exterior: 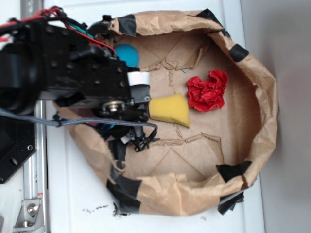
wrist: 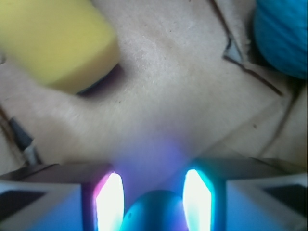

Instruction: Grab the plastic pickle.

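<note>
Bright even exterior light, wrist view soft, perhaps defocused, glowing glare near bottom edge

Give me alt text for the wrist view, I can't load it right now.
The tool shows two glowing fingers flanking a rounded blue-green object at the bottom edge, over brown paper. A yellow sponge lies upper left, a teal ball upper right.
</note>
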{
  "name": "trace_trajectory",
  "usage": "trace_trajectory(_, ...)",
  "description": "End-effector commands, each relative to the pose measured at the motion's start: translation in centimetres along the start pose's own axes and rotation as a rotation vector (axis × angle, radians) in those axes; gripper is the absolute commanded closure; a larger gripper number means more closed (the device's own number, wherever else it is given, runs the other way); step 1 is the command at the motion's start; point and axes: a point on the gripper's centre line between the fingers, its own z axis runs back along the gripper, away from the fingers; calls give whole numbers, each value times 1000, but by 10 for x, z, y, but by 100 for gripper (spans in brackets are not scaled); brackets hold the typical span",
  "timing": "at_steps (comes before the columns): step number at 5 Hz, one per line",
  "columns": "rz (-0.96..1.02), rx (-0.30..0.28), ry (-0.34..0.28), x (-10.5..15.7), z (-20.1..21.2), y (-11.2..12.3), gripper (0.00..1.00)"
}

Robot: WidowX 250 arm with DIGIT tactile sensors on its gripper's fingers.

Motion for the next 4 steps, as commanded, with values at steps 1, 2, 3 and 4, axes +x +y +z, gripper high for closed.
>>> trace_trajectory(1, 0, -50, -122, 8, 38, -2, 0)
trace_trajectory(2, -5, -47, -125, 6, 35, -7, 0)
trace_trajectory(3, -18, -45, -122, 5, 30, -8, 0)
trace_trajectory(4, -7, -42, -86, 4, 30, -9, 0)
